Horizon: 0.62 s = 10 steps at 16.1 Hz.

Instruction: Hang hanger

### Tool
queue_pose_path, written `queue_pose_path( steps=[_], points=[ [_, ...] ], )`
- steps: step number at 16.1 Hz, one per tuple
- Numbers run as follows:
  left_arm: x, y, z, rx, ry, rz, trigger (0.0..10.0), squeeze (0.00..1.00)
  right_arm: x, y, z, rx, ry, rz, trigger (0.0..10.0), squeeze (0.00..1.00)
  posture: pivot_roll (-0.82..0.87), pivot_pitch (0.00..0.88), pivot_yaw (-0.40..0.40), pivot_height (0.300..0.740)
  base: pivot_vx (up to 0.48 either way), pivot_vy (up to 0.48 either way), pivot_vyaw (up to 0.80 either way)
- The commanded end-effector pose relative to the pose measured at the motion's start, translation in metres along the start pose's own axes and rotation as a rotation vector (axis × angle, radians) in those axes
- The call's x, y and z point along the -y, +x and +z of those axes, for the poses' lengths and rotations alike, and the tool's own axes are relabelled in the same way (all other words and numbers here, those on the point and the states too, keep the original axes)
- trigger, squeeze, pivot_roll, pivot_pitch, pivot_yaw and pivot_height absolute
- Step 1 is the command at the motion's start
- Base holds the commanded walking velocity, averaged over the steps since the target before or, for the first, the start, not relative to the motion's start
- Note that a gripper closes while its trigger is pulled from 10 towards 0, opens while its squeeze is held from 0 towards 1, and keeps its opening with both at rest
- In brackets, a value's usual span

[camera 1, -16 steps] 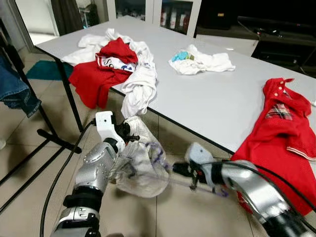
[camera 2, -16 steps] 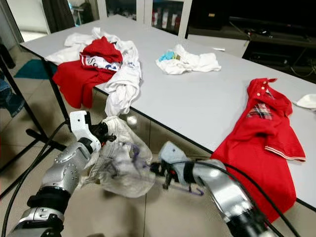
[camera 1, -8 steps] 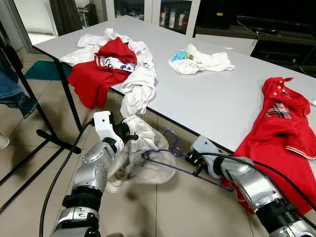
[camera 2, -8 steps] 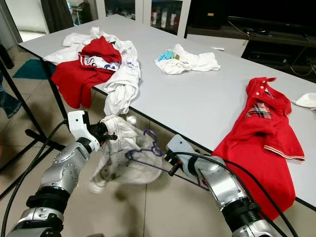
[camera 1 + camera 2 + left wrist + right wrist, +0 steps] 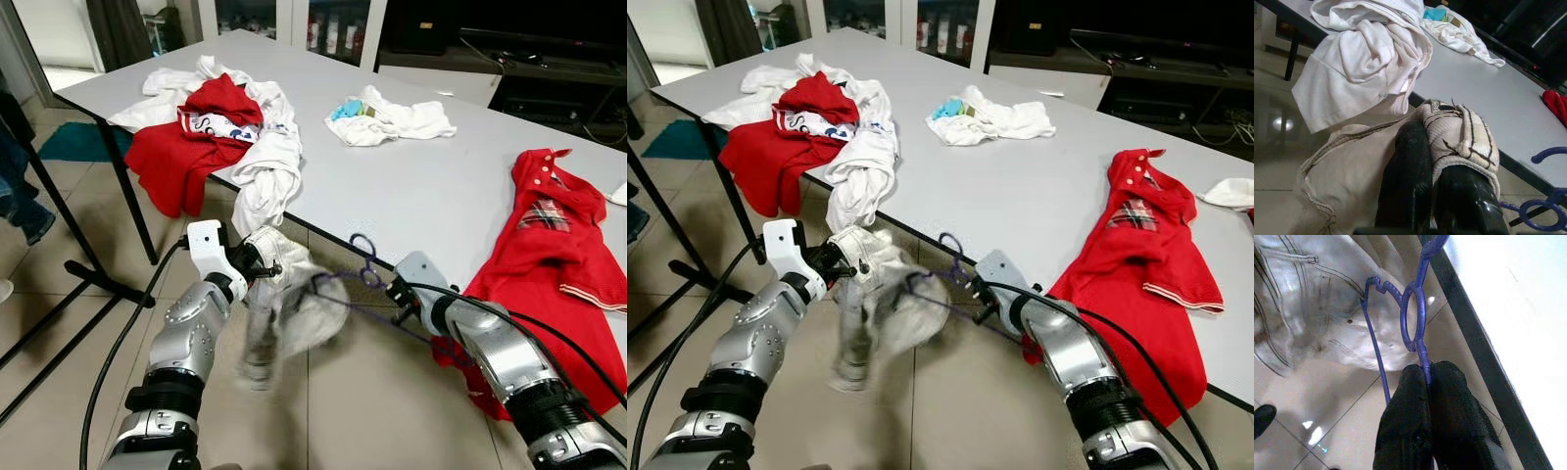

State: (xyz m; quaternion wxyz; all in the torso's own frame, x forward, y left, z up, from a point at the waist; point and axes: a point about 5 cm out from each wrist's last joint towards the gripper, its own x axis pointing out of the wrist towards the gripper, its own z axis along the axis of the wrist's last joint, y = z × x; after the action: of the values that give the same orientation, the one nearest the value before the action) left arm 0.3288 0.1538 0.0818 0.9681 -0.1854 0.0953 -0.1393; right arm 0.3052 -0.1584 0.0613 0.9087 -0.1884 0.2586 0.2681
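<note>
The right gripper point(image 5: 1427, 382) is pinched narrow on the stem of the purple hanger point(image 5: 1415, 316), just below its loop, while the left gripper point(image 5: 1437, 161) is clamped on a fold of the beige garment point(image 5: 1347, 161) — so the hanger is held by the right gripper alone, with the cloth hanging from the left one, below the table edge point(image 5: 382, 259). The garment's lower part is blurred in the head views; it looks to be swinging. If so, it could bump the hanger and twist the thin stem in the right grip. The hook point(image 5: 364, 247) sits just beside the table edge above the right gripper and could catch it on a lift. Open tiled floor point(image 5: 59, 392) lies below and outward of the left gripper; beyond it stand black rack legs point(image 5: 93, 279), likely the target.
</note>
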Motion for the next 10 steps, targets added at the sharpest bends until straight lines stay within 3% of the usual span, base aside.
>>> queue_pose_path(
  steps=[1,5,7,9,10],
  points=[
    [0.006,0.005,0.012,0.041,0.017,-0.023,10.0,0.0,0.009,-0.002,0.008,0.032,-0.003,-0.046,10.0,0.0,0.0,0.0,-0.028,0.74,0.0,0.0,0.0],
    [0.004,0.004,0.012,0.038,0.021,-0.01,10.0,0.0,0.019,-0.005,0.011,0.06,0.015,-0.111,10.0,0.0,0.0,0.0,-0.022,0.74,0.0,0.0,0.0],
    [0.003,0.003,0.011,0.036,0.023,-0.004,10.0,0.0,0.024,-0.016,0.015,0.085,0.037,-0.101,10.0,0.0,0.0,0.0,-0.023,0.74,0.0,0.0,0.0],
    [0.0,0.002,0.011,0.033,0.024,0.005,10.0,0.0,0.011,-0.045,0.018,0.128,0.04,0.081,10.0,0.0,-0.01,0.0,-0.02,0.74,0.0,0.0,0.0],
    [0.0,0.002,0.011,0.032,0.024,0.006,10.0,0.0,0.008,-0.049,0.018,0.133,0.037,0.113,10.0,0.0,-0.01,0.0,-0.02,0.74,0.0,0.0,0.0]
  ],
)
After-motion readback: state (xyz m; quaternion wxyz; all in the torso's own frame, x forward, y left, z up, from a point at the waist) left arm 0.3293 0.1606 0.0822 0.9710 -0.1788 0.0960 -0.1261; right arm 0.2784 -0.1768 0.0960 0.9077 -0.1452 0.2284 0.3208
